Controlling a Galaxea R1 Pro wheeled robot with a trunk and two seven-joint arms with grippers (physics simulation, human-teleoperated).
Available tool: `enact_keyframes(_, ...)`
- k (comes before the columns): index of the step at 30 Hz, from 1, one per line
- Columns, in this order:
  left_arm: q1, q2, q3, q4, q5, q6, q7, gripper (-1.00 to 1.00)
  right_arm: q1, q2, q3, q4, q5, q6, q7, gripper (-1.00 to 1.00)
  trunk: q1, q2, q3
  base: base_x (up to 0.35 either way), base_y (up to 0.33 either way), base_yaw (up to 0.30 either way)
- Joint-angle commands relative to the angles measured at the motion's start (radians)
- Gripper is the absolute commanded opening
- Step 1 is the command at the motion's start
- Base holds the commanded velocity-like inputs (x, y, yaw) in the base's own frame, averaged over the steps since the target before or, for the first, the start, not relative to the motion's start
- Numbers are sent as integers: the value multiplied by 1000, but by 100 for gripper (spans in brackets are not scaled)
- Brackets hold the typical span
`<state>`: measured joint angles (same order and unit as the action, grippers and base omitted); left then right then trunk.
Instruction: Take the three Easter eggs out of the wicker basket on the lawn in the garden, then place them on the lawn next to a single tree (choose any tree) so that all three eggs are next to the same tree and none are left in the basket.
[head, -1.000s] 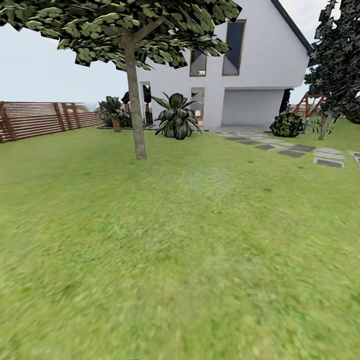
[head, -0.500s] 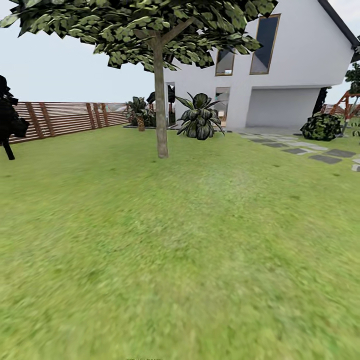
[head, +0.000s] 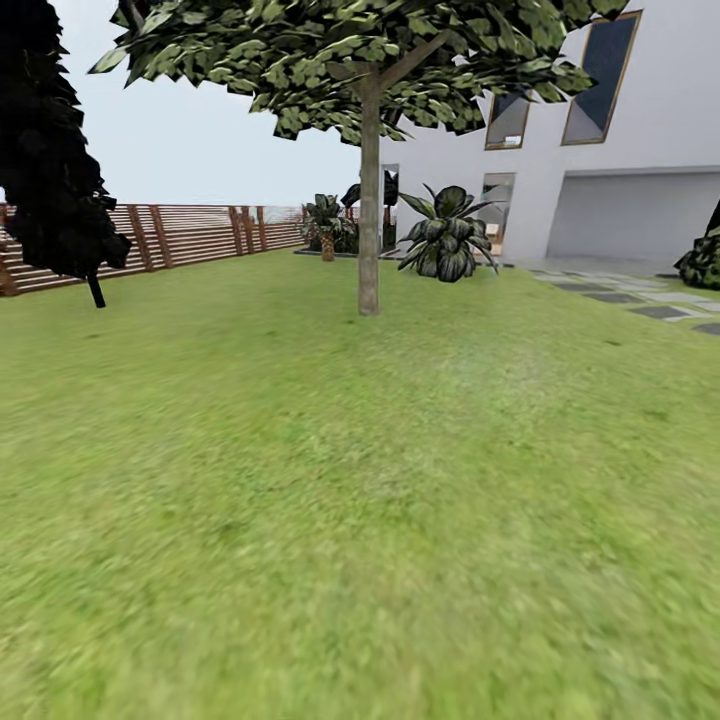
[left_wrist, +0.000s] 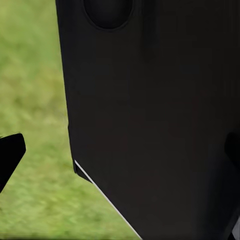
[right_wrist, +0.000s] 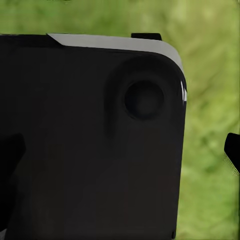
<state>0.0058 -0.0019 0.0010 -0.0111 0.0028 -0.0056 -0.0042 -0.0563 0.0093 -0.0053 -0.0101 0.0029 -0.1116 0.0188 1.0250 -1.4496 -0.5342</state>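
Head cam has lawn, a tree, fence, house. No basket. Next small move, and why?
Probably keep turning the base to scan: the lawn around the pale-trunked tree carries no basket or eggs, and both wrist views face dark robot body over grass.

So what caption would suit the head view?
Pale-trunked tree on the lawn, white house and slatted fence behind.

Your head camera looks forward and slightly down across the lawn (head: 330, 500) toward the tree (head: 369, 240) and the white house (head: 640, 150), both far off. Your two wrist cameras sit pressed close against a dark robot body panel (left_wrist: 150, 115), with grass, the shared ground, beyond.
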Motion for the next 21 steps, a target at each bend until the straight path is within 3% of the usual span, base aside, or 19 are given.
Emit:
enact_keyframes(1, 0, 0, 0, -1, 0, -1, 0, 100, 0, 0, -1, 1, 0, -3, 2, 100, 0, 0, -1, 0, 0, 295)
enact_keyframes(21, 0, -1, 0, -1, 0, -1, 0, 100, 0, 0, -1, 1, 0, -3, 1, 100, 0, 0, -1, 0, 0, 295)
